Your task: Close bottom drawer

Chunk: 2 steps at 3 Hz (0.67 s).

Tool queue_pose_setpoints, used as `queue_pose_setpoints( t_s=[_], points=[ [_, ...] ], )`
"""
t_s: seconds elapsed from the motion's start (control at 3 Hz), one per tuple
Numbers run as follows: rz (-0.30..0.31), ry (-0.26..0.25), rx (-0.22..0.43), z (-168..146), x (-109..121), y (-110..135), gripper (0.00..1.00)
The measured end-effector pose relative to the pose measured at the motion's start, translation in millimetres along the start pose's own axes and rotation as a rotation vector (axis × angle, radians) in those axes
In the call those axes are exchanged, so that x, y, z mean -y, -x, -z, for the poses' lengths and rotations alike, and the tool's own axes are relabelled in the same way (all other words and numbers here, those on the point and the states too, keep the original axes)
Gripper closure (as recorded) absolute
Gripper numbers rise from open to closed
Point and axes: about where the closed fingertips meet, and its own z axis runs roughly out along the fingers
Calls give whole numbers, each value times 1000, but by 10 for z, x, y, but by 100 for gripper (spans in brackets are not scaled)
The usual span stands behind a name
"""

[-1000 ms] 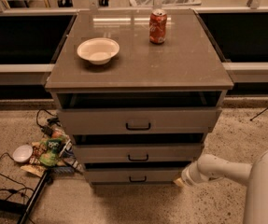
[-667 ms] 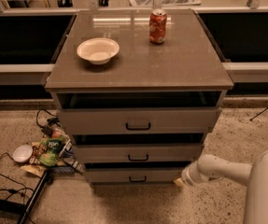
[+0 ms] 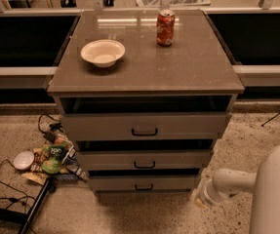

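A red can [image 3: 166, 27] is set upright at the upper middle of the frame, on the back of the cabinet [image 3: 188, 67] top. Pale lettering is seen on its side, but it cannot be read. A white bowl [image 3: 103, 52] is placed to the left of the can, well apart from it, and nothing is seen inside it.

Three drawers are stacked below the top, each pulled partly out, with a dark gap shown above each front. The top drawer [image 3: 105, 126] is the widest and stands out farthest; the middle drawer [image 3: 178, 159] is set back from it. What lies inside them is hidden in shadow.

The bottom drawer [image 3: 115, 183] is found at the lower middle of the frame, lowest and narrowest of the three, open a little, with a small dark handle [image 3: 144, 187] at its centre. Its inside cannot be made out.

On the speckled floor [image 3: 130, 213] at the lower left, a heap of snack packets [image 3: 51, 157] is seen, one of them green with white print that cannot be read. A small white dish [image 3: 23, 160] lies just beside the heap, and dark cables [image 3: 3, 179] are trailed around it.

The white arm [image 3: 256, 184] is seen at the lower right. The gripper [image 3: 198, 197] is held low, just beside the right end of the bottom drawer's front; whether it is touching cannot be told, but it is shut.
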Motion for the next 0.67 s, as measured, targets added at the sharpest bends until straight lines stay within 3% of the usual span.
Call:
queue_pose_setpoints(
  t_s=[0.33, 0.67],
  points=[
    [-1, -62, -139, 469, -51, -519, 100],
    [-19, -188, -225, 1139, 57, -733, 100]
  ],
)
